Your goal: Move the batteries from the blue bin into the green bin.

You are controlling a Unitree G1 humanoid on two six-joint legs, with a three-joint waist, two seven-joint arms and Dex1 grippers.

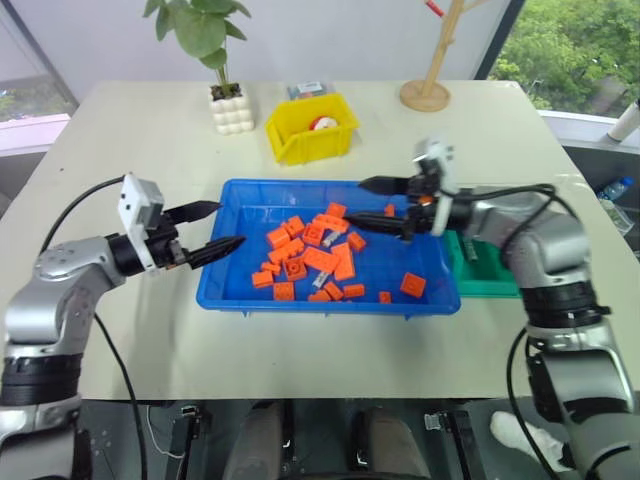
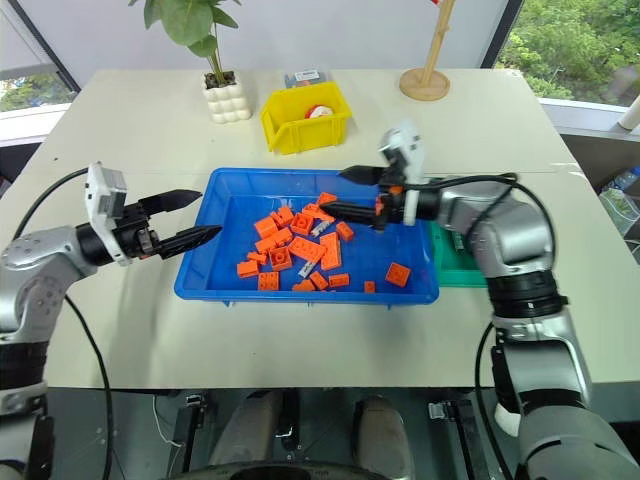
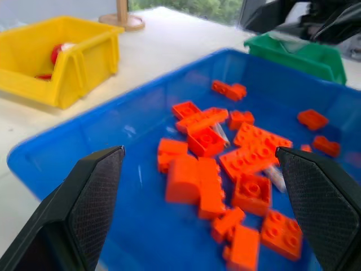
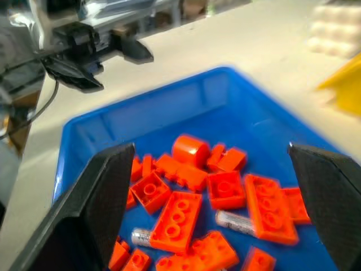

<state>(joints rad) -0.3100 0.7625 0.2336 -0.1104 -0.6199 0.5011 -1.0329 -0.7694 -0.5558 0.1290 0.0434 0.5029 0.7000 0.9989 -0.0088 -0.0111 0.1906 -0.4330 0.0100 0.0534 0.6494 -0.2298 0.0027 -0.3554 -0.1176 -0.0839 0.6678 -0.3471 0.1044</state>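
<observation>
The right end effector (image 1: 378,200), fingers spread wide and empty, hangs over the far right part of the blue bin (image 1: 236,290), while the left end effector (image 1: 215,227), likewise apart and holding nothing, points in from just outside the bin's left rim. The job looks barely begun or midway: at least two batteries (image 4: 236,222) remain in the blue bin, lying among and partly under the orange bricks (image 1: 320,258) piled near its middle. Whether any battery has reached the green bin (image 1: 490,281), which sits on the table touching the blue bin's right side behind the right arm, cannot be told. A yellow bin (image 1: 309,130) beyond holds a red-and-white object.
</observation>
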